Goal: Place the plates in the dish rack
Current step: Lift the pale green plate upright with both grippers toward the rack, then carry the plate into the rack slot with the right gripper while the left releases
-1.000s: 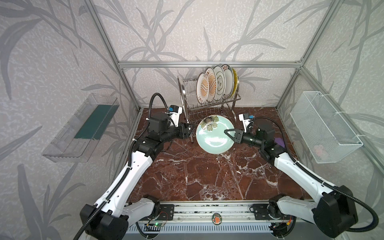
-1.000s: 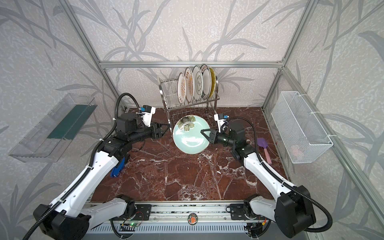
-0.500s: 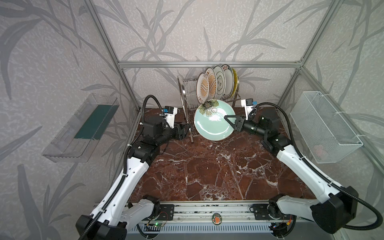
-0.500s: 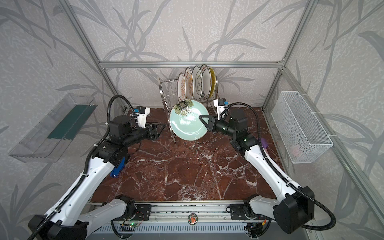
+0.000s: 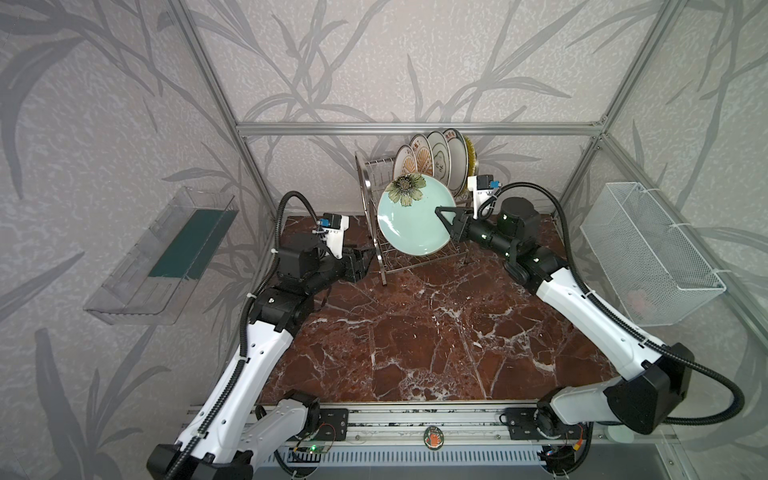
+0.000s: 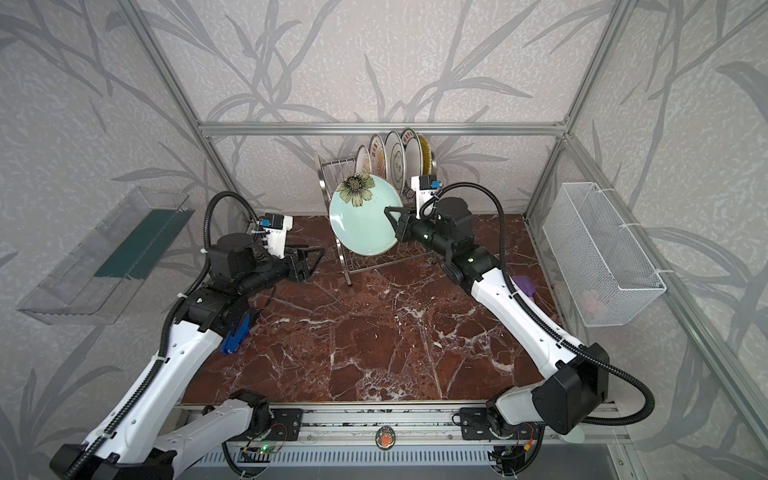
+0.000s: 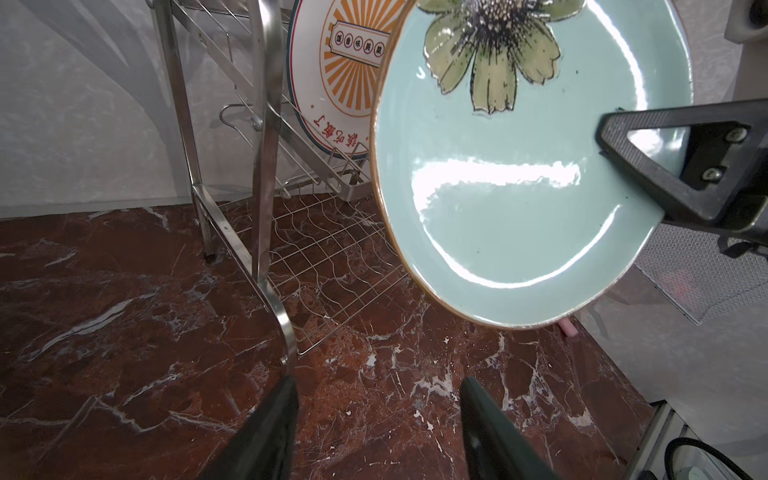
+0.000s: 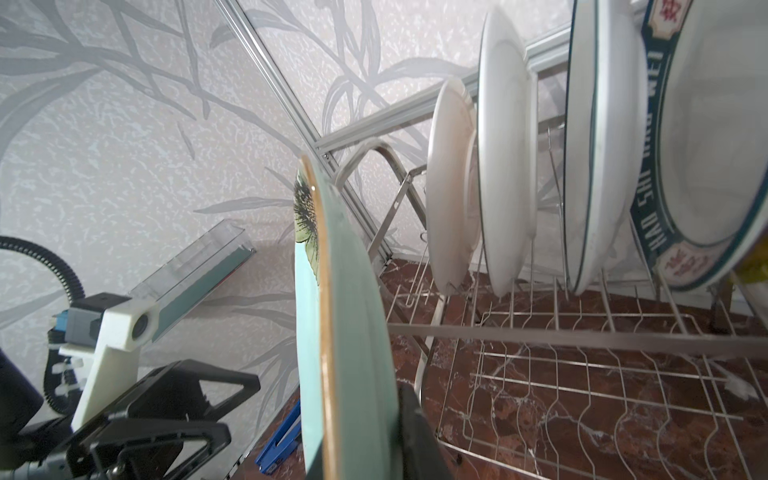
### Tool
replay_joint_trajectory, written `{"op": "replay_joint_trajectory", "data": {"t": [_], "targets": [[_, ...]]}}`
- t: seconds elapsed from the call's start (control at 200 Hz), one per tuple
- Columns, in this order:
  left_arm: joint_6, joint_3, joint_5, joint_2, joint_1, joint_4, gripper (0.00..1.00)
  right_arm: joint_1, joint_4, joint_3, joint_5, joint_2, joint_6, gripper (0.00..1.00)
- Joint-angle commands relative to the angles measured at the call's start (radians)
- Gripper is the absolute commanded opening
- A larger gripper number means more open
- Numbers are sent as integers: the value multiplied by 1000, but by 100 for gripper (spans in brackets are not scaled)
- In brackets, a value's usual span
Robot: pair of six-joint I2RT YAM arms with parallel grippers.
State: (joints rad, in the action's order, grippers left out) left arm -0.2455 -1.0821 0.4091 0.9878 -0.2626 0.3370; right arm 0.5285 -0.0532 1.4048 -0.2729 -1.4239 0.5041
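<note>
A pale celadon plate (image 5: 411,226) (image 6: 361,226) with a flower hangs on edge in front of the dish rack (image 5: 369,195) (image 6: 321,187). My right gripper (image 5: 442,214) (image 6: 390,214) is shut on its right rim. In the right wrist view the plate (image 8: 353,332) stands edge-on, with one finger (image 8: 419,440) against its back. Several plates (image 5: 432,162) (image 8: 503,166) stand upright between the top-tier prongs. My left gripper (image 5: 361,264) (image 7: 379,386) is open and empty, high over the table, left of the rack's leg (image 7: 266,166). The held plate (image 7: 519,208) is above it.
A clear plastic tray (image 5: 166,257) hangs on the left wall and a white mesh basket (image 5: 648,253) on the right wall. A blue object (image 6: 235,332) lies under the left arm. A purple item (image 6: 523,284) lies beside the right arm. The rack's lower tier (image 7: 332,257) is bare wire.
The right gripper has lifted the celadon plate up and back, towards the left end of the rack. The left arm has drawn back a little; its gripper stays open.
</note>
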Motion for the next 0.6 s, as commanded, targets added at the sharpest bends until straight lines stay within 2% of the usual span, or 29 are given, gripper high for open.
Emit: {"op": "replay_joint_trajectory", "data": {"t": [0.0,0.31,0.595], "targets": [[40,22,0,-38,14,10,60,15,-120,119,79,-1,-31,0],[46,37,23,-64,49,6,60,61,-31,333,192,-102,-156,0],[70,42,18,-98,54,4,60,115,6,511,347,-198,-267,0]]}}
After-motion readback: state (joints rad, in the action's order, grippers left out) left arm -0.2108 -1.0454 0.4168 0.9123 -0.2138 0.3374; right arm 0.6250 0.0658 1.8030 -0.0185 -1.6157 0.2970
